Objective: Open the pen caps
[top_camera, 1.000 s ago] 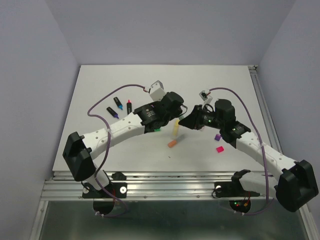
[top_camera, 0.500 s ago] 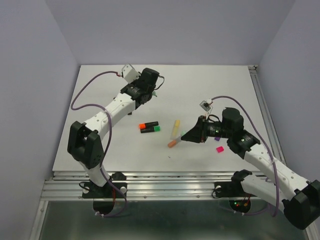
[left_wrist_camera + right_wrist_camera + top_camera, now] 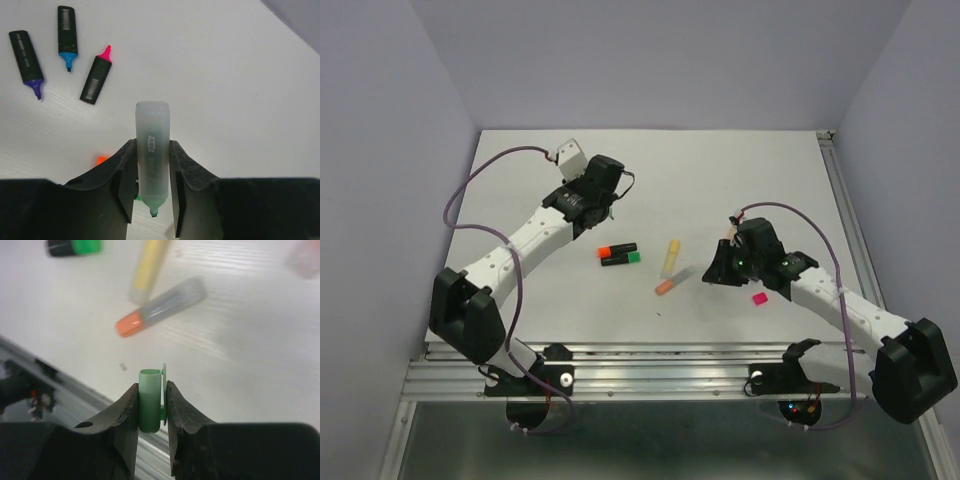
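While our left gripper (image 3: 151, 150) clamps the pale pen (image 3: 152, 120) and our right gripper (image 3: 151, 386) the green cap (image 3: 149, 415), we should lower both before releasing so neither rolls.

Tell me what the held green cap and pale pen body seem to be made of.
Green cap: likely plastic, opaque, smooth with a soft sheen, thin moulded clip. Pale pen body: probably plastic too, frosted and milky, looks translucent, printed lettering on its side.

Soft, even light, faint shadows; right wrist view's background blurred, motion-smeared.
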`<state>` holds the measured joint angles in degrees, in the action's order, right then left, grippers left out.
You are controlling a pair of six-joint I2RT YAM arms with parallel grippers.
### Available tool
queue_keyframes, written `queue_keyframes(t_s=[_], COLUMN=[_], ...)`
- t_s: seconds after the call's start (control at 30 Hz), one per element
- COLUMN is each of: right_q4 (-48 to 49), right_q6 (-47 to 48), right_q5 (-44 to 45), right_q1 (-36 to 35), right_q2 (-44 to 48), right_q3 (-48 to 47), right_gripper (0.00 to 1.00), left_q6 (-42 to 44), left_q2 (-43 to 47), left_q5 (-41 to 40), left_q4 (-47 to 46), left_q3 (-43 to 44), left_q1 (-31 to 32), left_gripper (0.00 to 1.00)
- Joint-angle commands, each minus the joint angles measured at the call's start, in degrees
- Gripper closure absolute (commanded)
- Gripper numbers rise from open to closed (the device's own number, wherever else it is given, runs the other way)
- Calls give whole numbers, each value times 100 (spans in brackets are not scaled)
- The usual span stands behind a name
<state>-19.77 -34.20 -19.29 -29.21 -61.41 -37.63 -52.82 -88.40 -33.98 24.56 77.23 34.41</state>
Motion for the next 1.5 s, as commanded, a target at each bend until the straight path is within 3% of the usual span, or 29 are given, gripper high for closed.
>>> queue_keyframes(t_s=[0.0, 0.13, 0.27, 0.5, 1.0, 1.2, 1.37, 1.47], right_q4=[-624, -808, -897, -704, -765, -774, -809, -730], right_q6=[159, 273, 299, 370, 115, 62, 255, 352], right_q5=[2504, 3404, 3914, 3977, 4100, 3995, 3714, 3284], right_q1=[126, 153, 170, 188, 188, 188, 188, 188], right_q2=[-415, -749, -1101, -1382, -1673, -1629, -1349, -770], right_q3=[-535, -693, -764, -632, -518, -553, -658, -737], right_gripper=[99, 95, 94, 80, 68, 44, 37, 27], left_q6=[571, 632, 615, 448, 430, 571, 536, 720], left_q2=[779, 1403, 1598, 1238, 561, 166, -247, -493], left_q5=[-144, -4, 58, -100, -39, -30, -249, -215], left_q4=[233, 242, 400, 928, 884, 744, 805, 612], left_q3=[-576, -1489, -1878, -1887, -1949, -1852, -1633, -1448], left_q1=[-57, -136, -172, -233, -409, -743, -892, -1059], left_gripper=[100, 100, 100, 100, 100, 100, 100, 100])
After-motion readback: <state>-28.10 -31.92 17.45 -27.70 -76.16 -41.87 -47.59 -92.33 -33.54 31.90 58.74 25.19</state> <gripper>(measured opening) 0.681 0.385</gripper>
